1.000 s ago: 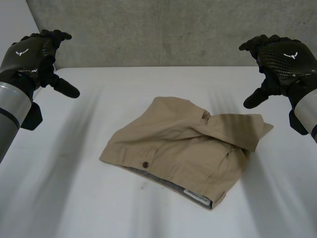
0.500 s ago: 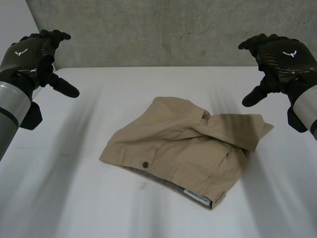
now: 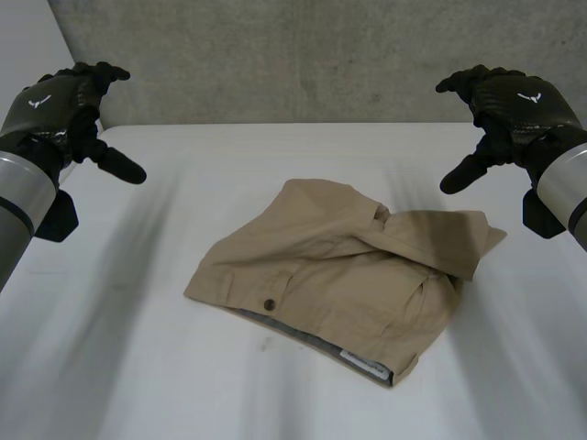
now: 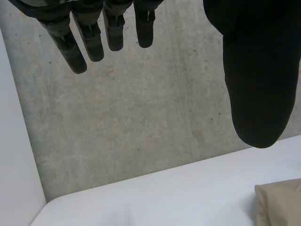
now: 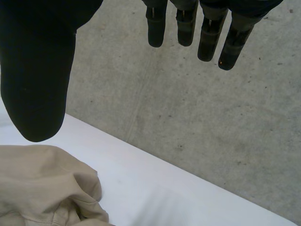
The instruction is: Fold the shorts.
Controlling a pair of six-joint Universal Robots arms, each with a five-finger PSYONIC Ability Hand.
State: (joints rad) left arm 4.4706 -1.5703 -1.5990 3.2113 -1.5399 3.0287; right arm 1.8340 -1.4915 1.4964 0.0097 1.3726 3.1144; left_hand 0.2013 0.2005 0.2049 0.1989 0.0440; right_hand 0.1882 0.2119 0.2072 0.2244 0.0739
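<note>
— Where do we find the shorts point(image 3: 339, 275)?

— We see them lying in the middle of the white table point(image 3: 110, 367), tan and partly folded, between the two hands and touching neither.

— Which way do they point?

— In the head view their long axis runs slantwise, from the near left toward the far right. The waistband point(image 3: 303, 335) lies along the near edge, its grey lining showing, with a dark button point(image 3: 269, 303) just above it. A loose flap is folded over at the right end.

— And our hands?

— We see the left hand point(image 3: 55, 105) raised over the table's far left corner, well apart from the cloth. Its fingers point(image 4: 89, 33) hang loose and spread from the thumb, holding nothing. The right hand point(image 3: 514, 105) is raised at the far right the same way, fingers point(image 5: 209, 35) relaxed, thumb apart, nothing in its grasp.

— The surface and the room?

— The table is plain and white. Behind its far edge we see a grey concrete wall point(image 3: 321, 55), mottled and lightly pitted.
</note>
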